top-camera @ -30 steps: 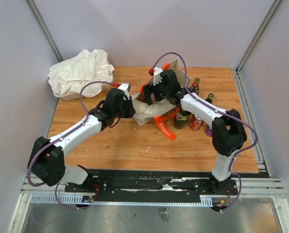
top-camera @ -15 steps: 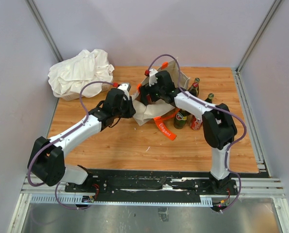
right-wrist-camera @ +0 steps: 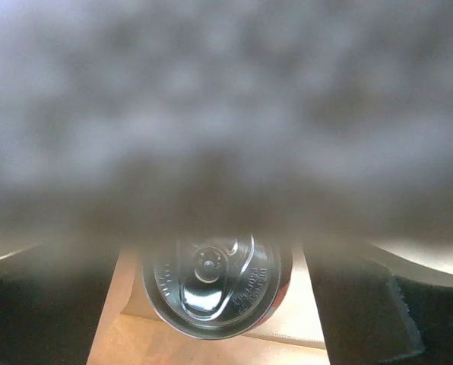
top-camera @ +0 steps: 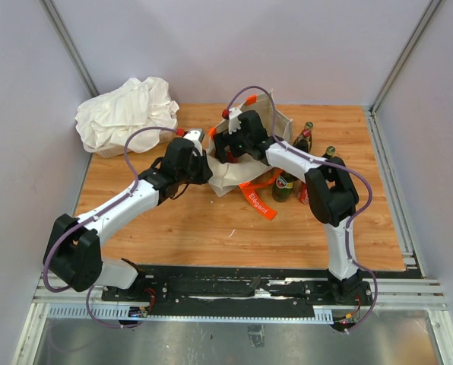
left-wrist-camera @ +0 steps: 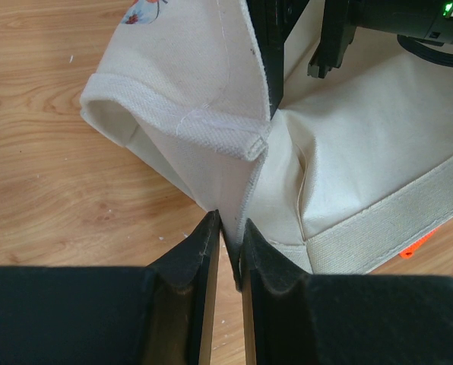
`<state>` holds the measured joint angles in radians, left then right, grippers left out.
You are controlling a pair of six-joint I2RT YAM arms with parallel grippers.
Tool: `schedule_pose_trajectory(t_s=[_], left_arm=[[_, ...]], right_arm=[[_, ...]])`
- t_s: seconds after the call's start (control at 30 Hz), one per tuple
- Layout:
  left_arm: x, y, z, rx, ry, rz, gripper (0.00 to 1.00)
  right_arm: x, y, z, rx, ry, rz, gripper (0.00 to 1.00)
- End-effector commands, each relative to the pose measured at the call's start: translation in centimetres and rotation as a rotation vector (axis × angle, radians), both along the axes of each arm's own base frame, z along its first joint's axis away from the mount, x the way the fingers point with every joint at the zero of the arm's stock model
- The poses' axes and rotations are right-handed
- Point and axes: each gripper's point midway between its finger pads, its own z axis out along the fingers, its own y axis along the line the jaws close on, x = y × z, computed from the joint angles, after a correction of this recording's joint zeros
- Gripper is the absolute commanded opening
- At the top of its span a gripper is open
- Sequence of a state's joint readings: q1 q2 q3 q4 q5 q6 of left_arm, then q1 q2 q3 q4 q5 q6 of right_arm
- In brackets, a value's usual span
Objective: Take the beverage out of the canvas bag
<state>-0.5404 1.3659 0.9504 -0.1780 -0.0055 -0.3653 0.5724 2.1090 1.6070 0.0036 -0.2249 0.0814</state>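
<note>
Can [right-wrist-camera: 215, 293] inside bag [top-camera: 228, 176], its top facing right wrist camera, between wide-apart jaws of right gripper [top-camera: 228, 144], not gripped, left gripper [left-wrist-camera: 226, 255] pinching bag's cloth edge, bag mid-table [top-camera: 196, 220], bottles [top-camera: 305, 137] just beside.

Soft even light; blurry right-wrist view

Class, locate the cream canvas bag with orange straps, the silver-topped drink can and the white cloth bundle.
cream canvas bag [left-wrist-camera: 363, 144]: left wrist view, side panel.
silver-topped drink can [right-wrist-camera: 210, 285]: right wrist view, lid.
white cloth bundle [top-camera: 124, 114]: top view, centre folds.
</note>
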Motion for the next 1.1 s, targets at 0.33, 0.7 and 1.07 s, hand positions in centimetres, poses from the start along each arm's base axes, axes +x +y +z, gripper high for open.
schedule_pose_trajectory(t_s=[0.33, 0.7, 1.07], left_arm=[[-0.8, -0.5, -1.2, -0.007, 0.046, -0.031, 0.20], [-1.1, -0.2, -2.2, -0.001, 0.056, -0.022, 0.20], [-0.3, -0.6, -1.3, -0.009, 0.020, -0.025, 0.17]], right_arm=[[-3.0, -2.2, -4.6, -0.135, 0.106, -0.022, 0.06], [-1.7, -0.7, 8.0, 0.008, -0.126, 0.025, 0.01], [-4.7, -3.8, 23.1, 0.070, -0.347, -0.008, 0.01]])
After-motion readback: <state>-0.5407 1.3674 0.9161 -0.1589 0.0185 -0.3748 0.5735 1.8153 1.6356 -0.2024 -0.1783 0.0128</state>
